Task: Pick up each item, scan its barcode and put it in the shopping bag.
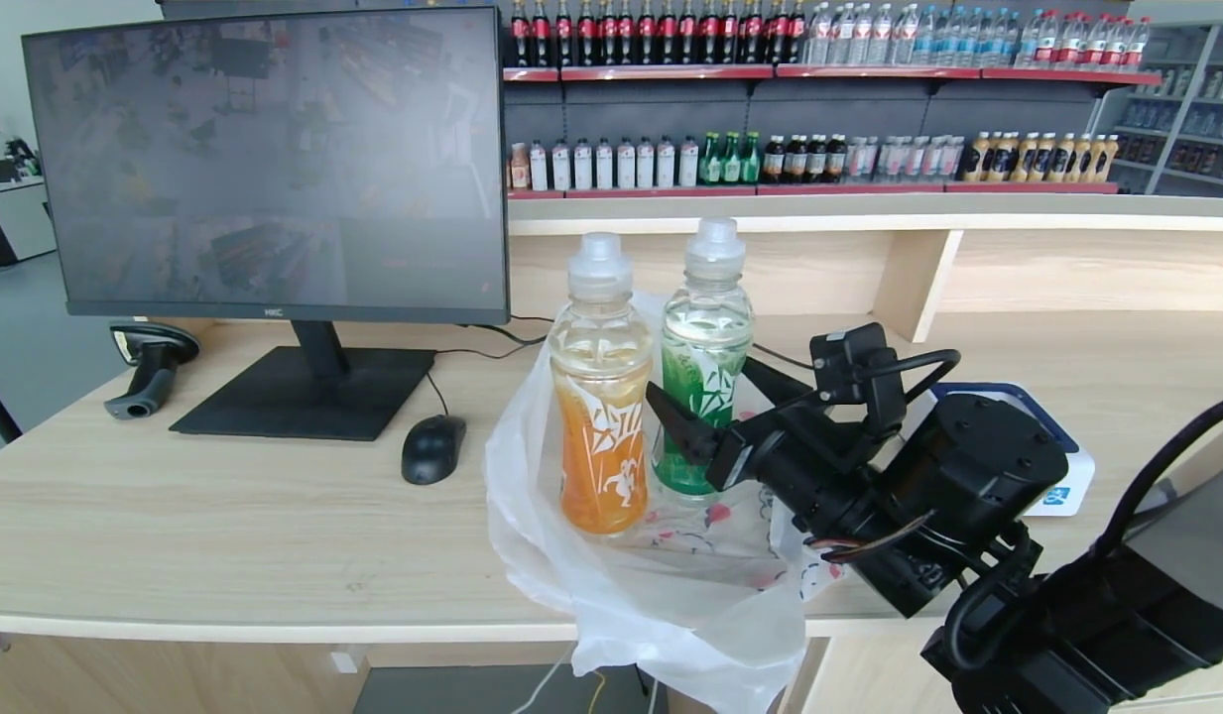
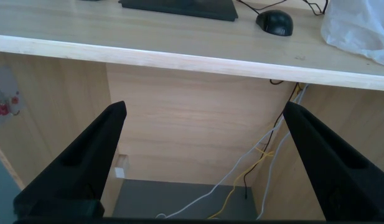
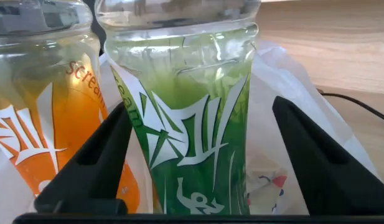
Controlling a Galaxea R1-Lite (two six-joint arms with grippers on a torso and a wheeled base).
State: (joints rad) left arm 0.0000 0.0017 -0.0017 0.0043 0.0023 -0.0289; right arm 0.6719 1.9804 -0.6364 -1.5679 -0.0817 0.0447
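Two drink bottles stand upright side by side on the white plastic shopping bag (image 1: pixel 671 595), which is spread over the counter's front edge. The orange bottle (image 1: pixel 601 416) is on the left and the green bottle (image 1: pixel 705 367) on the right. My right gripper (image 1: pixel 685 426) is open at the green bottle's label, and in the right wrist view its fingers (image 3: pixel 86 162) flank the green bottle (image 3: pixel 192 155), with the orange bottle (image 3: pixel 48 124) beside it. My left gripper (image 2: pixel 205 106) hangs open and empty below the counter's front edge (image 2: pixel 179 59).
A handheld barcode scanner (image 1: pixel 150 367) sits in its stand at the counter's far left. A monitor (image 1: pixel 274 169) and a black mouse (image 1: pixel 432 448) are left of the bag. A blue-and-white device (image 1: pixel 1062 476) lies behind my right arm. Cables (image 2: pixel 260 162) hang under the counter.
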